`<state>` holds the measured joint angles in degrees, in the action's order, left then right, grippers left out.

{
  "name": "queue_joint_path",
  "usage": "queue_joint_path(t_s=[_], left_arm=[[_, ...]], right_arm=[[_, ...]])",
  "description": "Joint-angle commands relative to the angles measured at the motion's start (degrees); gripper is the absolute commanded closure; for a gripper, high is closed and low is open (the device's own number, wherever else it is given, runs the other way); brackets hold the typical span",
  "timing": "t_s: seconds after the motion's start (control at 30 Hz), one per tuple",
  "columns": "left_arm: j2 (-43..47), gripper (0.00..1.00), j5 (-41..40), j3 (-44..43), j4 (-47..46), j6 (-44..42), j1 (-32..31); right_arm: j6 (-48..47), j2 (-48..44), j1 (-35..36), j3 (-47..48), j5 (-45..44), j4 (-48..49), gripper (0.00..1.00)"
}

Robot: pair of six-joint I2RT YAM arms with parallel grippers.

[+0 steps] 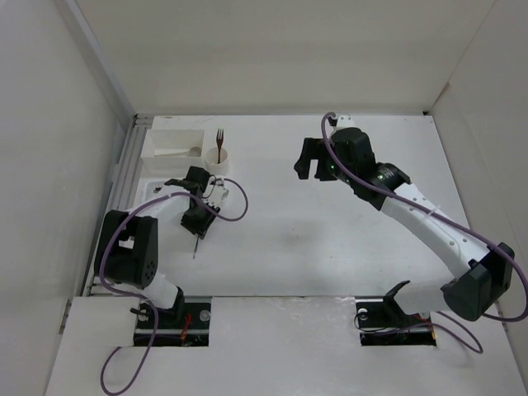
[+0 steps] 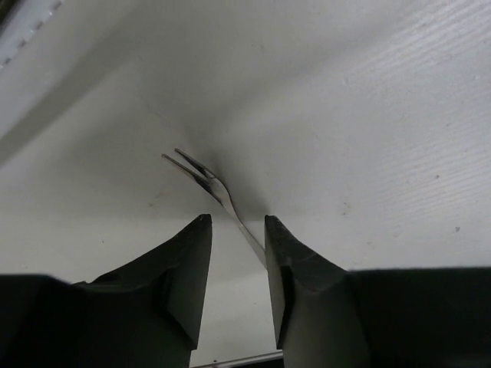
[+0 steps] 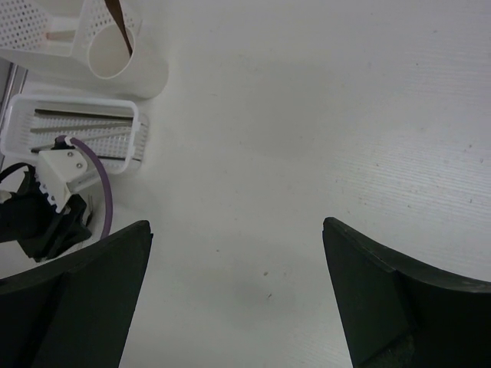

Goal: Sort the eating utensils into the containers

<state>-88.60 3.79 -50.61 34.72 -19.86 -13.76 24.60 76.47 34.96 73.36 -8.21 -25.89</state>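
White table (image 1: 330,247), metal fork (image 2: 209,180) at 9 o'clock
left gripper (image 2: 236,222) quarter-open astride it, right gripper (image 3: 236,226) gaping, empty; off-centre pinch maybe flicks it

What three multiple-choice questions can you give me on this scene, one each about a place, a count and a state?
1. Where is the brown fork? A standing in the round cup; B in a drawer; C on a plate.
2. How many white containers? A two; B three; C five.
3. The right end effector is: A shut on a spoon; B open and empty; C shut, empty.
Answers: 1 A, its tines rise above the cup. 2 B, box, cup and tray. 3 B, jaws wide, nothing between.
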Motion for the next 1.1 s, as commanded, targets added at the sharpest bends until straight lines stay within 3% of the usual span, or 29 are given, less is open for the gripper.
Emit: queue_joint_path(t_s=[0.0, 0.07, 0.33, 0.47, 0.57, 0.6, 0.77, 1.07], left_arm=[[-2.09, 0.74, -0.1, 0.34, -0.54, -0.71, 1.01], [-3.16, 0.78, -0.1, 0.34, 0.52, -0.71, 1.54], [-3.78, 0.76, 2.62, -0.89, 4.57, -1.76, 2.16], [-4.91, 0.8, 3.24, -1.42, 3.95, -1.76, 2.16], [-5.45, 0.98, 3.24, -1.42, 3.42, -2.29, 2.16], [-6.14, 1.0, 3.24, -1.42, 2.73, -2.29, 2.16], [-6.15, 1.0, 3.24, -0.81, 2.72, -2.91, 2.16], [2.29, 1.0, 9.12, -3.18, 2.2, -5.27, 2.16]], right_arm=[[-0.86, 0.78, 0.28, 2.49, -1.11, -0.74, 0.02], [-0.87, 0.79, 0.28, 3.1, -2.33, -1.26, 0.02], [-1.92, 1.32, 0.28, 4.24, -3.48, -1.27, 0.02], [-2.45, 1.84, 0.28, 4.24, -3.48, -1.27, 0.02], [-2.45, 1.32, 0.28, 4.24, -4.1, -1.8, 0.02], [-2.45, 1.32, 0.28, 4.24, -4.79, -1.8, 0.02], [-2.45, 0.7, 0.28, 4.24, -5.94, -2.85, 0.02], [-2.45, 0.09, 0.28, 3.72, -5.94, -2.85, 0.02]])
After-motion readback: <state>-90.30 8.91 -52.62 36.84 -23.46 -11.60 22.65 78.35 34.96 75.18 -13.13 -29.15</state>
